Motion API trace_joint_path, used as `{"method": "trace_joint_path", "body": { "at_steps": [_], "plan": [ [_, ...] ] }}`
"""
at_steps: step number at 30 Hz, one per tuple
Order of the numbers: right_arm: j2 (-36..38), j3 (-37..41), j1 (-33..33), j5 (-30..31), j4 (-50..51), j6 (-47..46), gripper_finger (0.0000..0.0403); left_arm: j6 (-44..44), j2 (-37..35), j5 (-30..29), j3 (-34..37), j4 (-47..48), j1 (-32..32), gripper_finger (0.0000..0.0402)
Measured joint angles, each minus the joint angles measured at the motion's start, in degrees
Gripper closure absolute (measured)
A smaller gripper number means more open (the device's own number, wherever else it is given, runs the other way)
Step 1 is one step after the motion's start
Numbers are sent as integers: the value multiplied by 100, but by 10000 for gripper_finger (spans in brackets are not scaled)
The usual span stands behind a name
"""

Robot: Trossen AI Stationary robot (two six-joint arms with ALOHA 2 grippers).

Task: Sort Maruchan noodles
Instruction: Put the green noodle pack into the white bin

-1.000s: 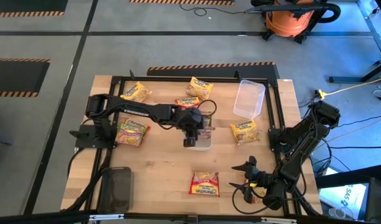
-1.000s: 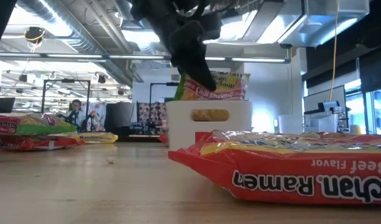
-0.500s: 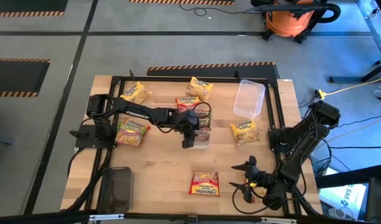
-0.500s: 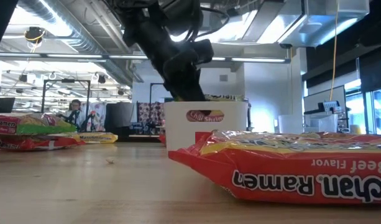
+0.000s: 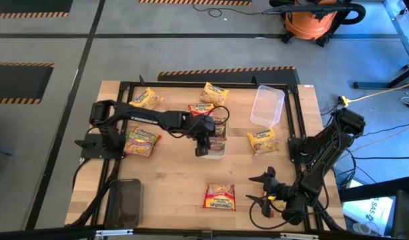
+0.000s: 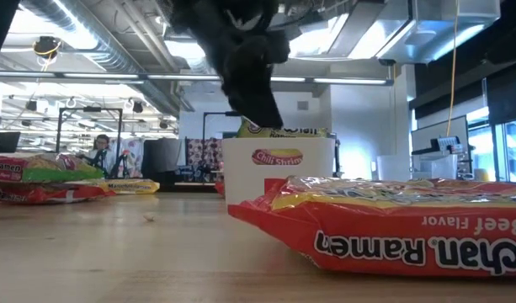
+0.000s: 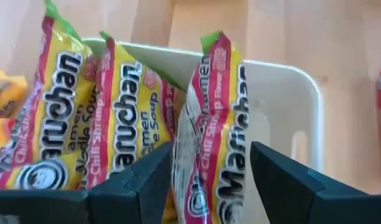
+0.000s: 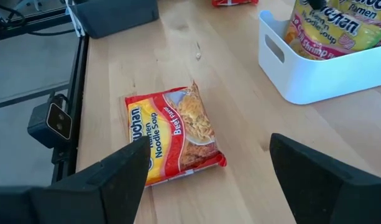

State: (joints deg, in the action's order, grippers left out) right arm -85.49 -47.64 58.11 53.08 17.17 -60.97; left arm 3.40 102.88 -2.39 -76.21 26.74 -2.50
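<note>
Now the left pincer (image 7: pixel 206 186) grips a chili-shrimp packet (image 7: pixel 209 124) — upright inside the white bin (image 7: pixel 283 118).

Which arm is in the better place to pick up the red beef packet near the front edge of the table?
Probably the right. Its gripper waits open beside the red beef packet, while the left gripper is busy at the white bin.
</note>
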Motion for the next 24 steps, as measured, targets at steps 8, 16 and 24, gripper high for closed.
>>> {"method": "trace_joint_path", "body": {
  "at_steps": [8, 16, 24],
  "plan": [
    [0, 0, -84, 67, 122, 18, 96, 210, -463, -203, -452, 861, 161, 193],
    [7, 0, -858, -230, 824, 7, 96, 579, -1279, -455, 19, 821, 232, 193],
    [206, 0, -1860, -708, 1344, 778, 96, 1493, -2243, -877, 1658, 252, 445, 193]
  ]
}}
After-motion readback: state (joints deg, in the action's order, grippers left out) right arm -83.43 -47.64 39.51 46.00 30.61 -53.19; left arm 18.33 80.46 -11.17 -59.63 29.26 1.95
